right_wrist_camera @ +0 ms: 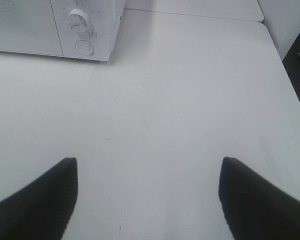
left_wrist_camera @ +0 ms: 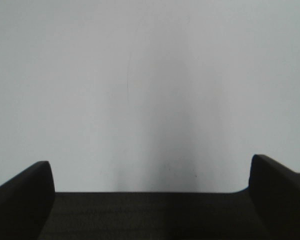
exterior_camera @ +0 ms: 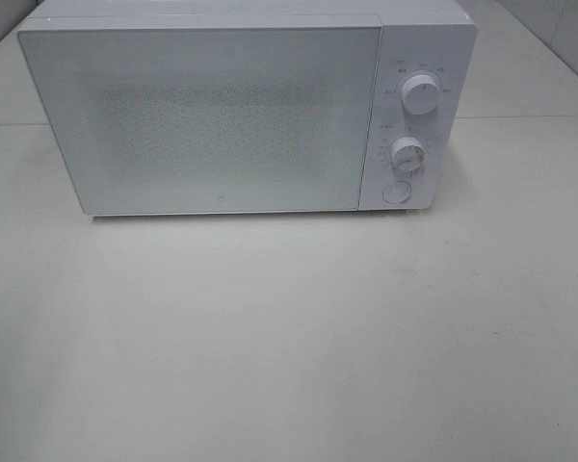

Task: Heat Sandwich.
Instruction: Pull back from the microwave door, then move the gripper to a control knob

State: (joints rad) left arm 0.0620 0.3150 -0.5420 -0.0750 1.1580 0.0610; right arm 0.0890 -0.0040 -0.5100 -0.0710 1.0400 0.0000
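You've got the microwave (exterior_camera: 222, 115) at the back of the bench (exterior_camera: 289, 337), door (exterior_camera: 202, 115) shut. On its right panel the upper dial (exterior_camera: 422, 96) sits over the lower dial (exterior_camera: 406, 153), w/ a round button (exterior_camera: 396, 192) below. The sandwich shows in no view, so you can't place it. Your left end effector (left_wrist_camera: 150, 165) has its fingers wide apart, gripping nothing, over a plain white surface, prob. the bench, though that view's too blank to be sure. Your right end effector (right_wrist_camera: 148, 162) is spread too, holding nothing, above bare bench, well apart from the microwave's control corner.
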